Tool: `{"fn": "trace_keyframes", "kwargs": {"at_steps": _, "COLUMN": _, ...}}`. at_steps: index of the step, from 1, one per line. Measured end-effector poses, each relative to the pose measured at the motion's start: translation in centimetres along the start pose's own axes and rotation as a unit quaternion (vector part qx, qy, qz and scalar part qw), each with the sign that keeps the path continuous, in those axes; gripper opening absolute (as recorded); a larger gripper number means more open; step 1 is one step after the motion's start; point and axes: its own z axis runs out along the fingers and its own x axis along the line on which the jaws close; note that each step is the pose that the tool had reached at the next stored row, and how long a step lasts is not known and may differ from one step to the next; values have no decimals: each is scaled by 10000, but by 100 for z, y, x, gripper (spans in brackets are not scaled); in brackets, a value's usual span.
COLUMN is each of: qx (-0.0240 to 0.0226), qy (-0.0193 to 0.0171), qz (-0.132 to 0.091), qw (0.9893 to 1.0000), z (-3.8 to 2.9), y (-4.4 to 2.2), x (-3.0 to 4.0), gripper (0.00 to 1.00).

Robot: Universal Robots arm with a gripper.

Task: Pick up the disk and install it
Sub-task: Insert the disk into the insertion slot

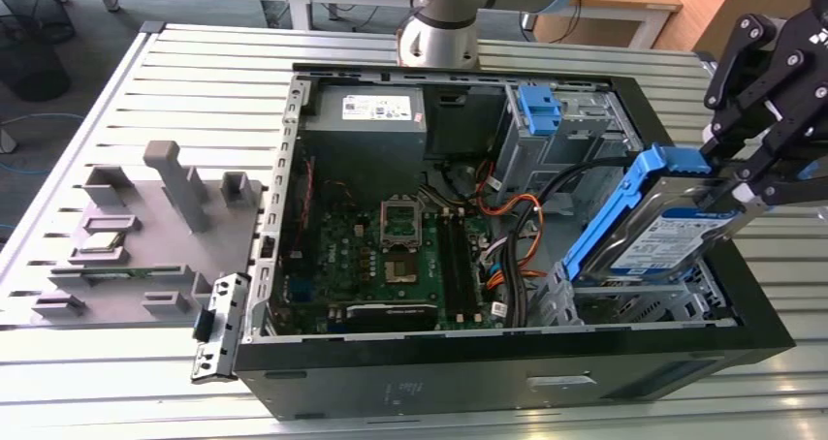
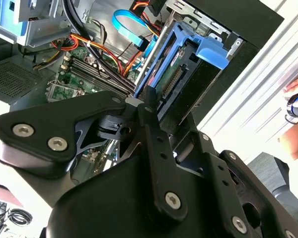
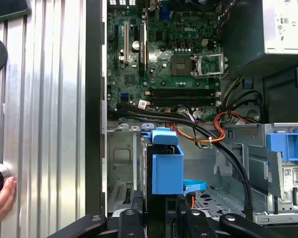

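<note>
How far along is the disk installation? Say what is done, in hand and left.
Done: the disk is picked up, clamped in the tool. In hand: it hangs tilted above the drive bay. Left: it is not yet seated in the bay.

Silver disk (image 1: 669,236) with a white and blue label, wrapped in a bright blue frame. Black pincer (image 1: 727,196). Black computer box (image 1: 518,377), green board (image 1: 401,256) inside with black slots. Orange, red and black wires (image 1: 507,209). Grey power box (image 1: 368,110) with a white sticker. Blue bracket (image 1: 537,106). Pale grey counter (image 1: 194,72), striped with long grooves. Grey tray (image 1: 175,193).
</note>
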Motion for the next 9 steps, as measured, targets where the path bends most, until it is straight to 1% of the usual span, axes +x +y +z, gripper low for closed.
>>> {"fn": "trace_keyframes", "kwargs": {"at_steps": 4, "qx": 0, "qy": -2, "qz": 0, "qw": 10000, "z": 34, "y": -2, "x": 2, "gripper": 35}}
{"fn": "trace_keyframes", "kwargs": {"at_steps": 9, "qx": 0, "qy": -3, "qz": -2, "qw": 10000, "z": 100, "y": -6, "x": 7, "gripper": 35}}
